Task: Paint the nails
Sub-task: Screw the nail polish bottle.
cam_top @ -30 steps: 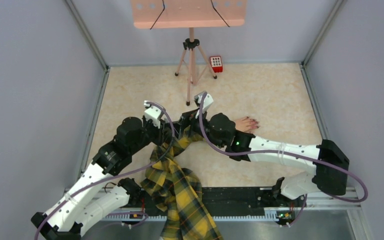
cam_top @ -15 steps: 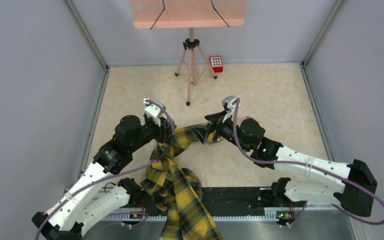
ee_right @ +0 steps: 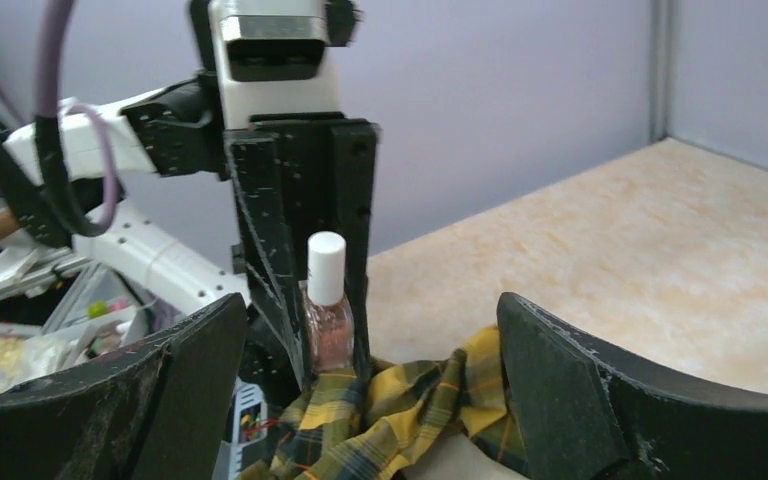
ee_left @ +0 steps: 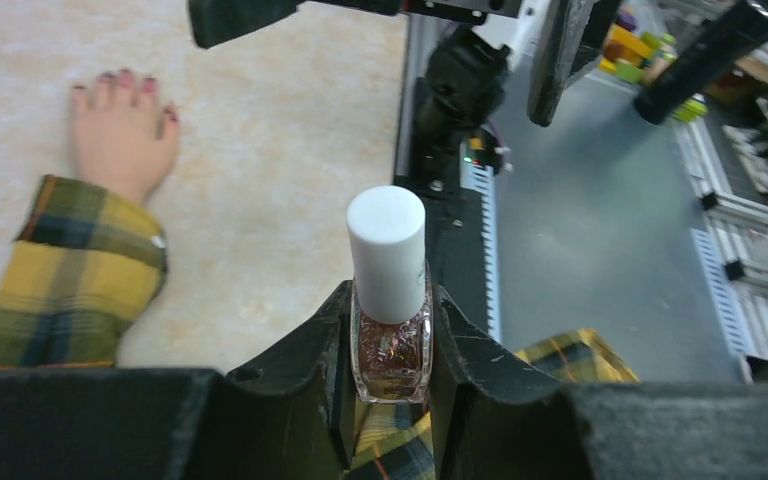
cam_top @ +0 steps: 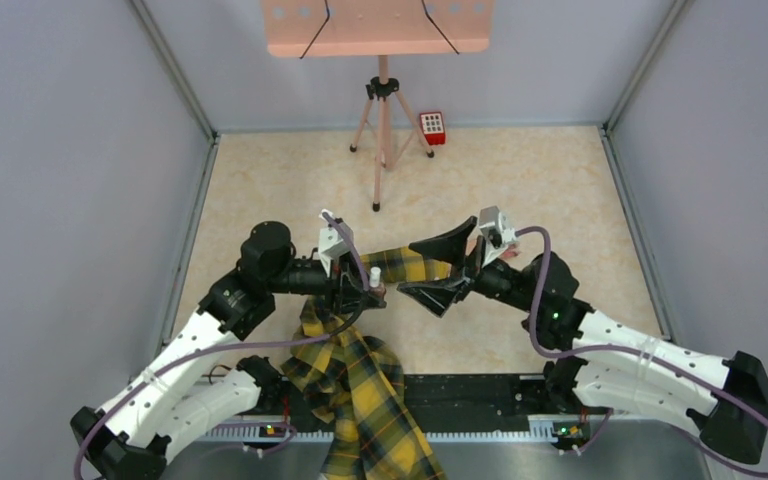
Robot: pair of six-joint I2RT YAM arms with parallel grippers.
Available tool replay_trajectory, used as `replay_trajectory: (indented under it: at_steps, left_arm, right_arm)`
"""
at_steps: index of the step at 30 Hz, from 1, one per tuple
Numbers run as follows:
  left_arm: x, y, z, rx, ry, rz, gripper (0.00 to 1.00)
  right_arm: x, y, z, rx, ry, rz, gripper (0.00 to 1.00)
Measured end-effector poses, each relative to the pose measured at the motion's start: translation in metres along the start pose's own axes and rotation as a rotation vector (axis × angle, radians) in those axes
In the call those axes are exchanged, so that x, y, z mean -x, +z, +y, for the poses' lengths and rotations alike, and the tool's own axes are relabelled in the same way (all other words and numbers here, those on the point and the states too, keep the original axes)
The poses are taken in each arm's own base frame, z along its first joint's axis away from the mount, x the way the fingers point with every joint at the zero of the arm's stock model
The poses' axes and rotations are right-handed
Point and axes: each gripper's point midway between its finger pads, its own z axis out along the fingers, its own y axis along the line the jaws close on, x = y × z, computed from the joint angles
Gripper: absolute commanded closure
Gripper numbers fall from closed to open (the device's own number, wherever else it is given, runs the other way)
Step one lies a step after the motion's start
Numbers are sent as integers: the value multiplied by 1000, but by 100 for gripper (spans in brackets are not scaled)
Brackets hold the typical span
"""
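Observation:
My left gripper point(ee_left: 390, 300) is shut on a small glass nail polish bottle point(ee_left: 390, 345) with glittery reddish polish and a white cap point(ee_left: 386, 250), held upright above the plaid cloth. The mannequin hand point(ee_left: 120, 135) lies flat on the table, its dark red nails point(ee_left: 125, 80) showing, with the yellow-black plaid sleeve point(ee_left: 80, 260) at its wrist. My right gripper point(cam_top: 407, 267) stands wide open, facing the left gripper point(cam_top: 372, 290) over the sleeve. In the right wrist view the bottle point(ee_right: 328, 325) stands just beyond my open right gripper point(ee_right: 370, 310). In the top view the right arm hides most of the hand.
A tripod point(cam_top: 382, 130) stands at the back of the table under a pink board point(cam_top: 375, 25). A small red keypad box point(cam_top: 432, 127) sits beside it. Grey walls close in three sides. The plaid cloth point(cam_top: 360, 380) trails over the black rail point(cam_top: 470, 392) at the near edge.
The right gripper has left the mannequin hand, swung round to face left and stayed wide open. The left gripper has moved right with the bottle, toward the right gripper.

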Motion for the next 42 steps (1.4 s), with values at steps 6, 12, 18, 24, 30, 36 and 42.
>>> replay_trajectory:
  at_steps: [6,12,18,24,30,36,42]
  left_arm:
    - [-6,1,-25,-163,-37,32,100]
    - [-4,-1,-36,-224,-26,31,100]
    - [-6,1,-38,-242,-31,39,100]
    - [-7,1,-41,-257,-32,43,100]
    - [-7,1,-41,-258,-32,43,100]
    - [-7,1,-42,-261,-29,45,100]
    - [-7,2,-39,-246,-27,44,100]
  right_arm:
    - [-13,9,21,157,13,31,24]
    - [-24,19,35,279,74,51,29]
    - [-15,24,48,359,104,17,40]
    - [-9,32,54,408,127,3,47]
    - [-15,38,58,440,151,25,52]
    - [-19,41,63,459,163,61,61]
    - [-26,43,63,456,164,107,82]
